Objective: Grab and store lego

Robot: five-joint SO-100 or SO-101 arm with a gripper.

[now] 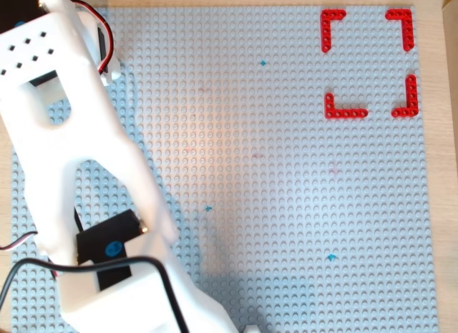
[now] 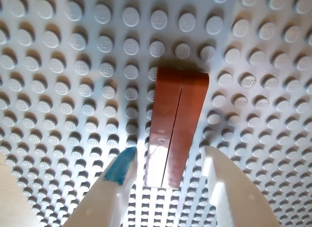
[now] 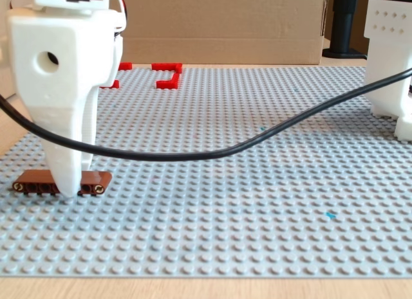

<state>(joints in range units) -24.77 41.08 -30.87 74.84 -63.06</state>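
The lego (image 2: pixel 175 124) is a long reddish-brown brick with a lengthwise groove, lying flat on the grey studded baseplate (image 2: pixel 63 90). In the wrist view my gripper (image 2: pixel 169 150) is open and straddles the brick's near end. The blue-tipped finger (image 2: pixel 119 171) stands to its left and the white finger (image 2: pixel 222 180) to its right, with small gaps on both sides. In the fixed view the lego (image 3: pixel 29 181) lies near the plate's left front, and my gripper (image 3: pixel 67 190) is down over its middle. In the overhead view the arm (image 1: pixel 86 168) hides the brick.
Several red L-shaped brackets (image 1: pixel 333 21) mark out a square at the baseplate's (image 1: pixel 286 204) top right in the overhead view. A black cable (image 3: pixel 225 152) sags across the fixed view. A cardboard box (image 3: pixel 219 22) stands behind the plate and the arm's base (image 3: pixel 389 61) at its right.
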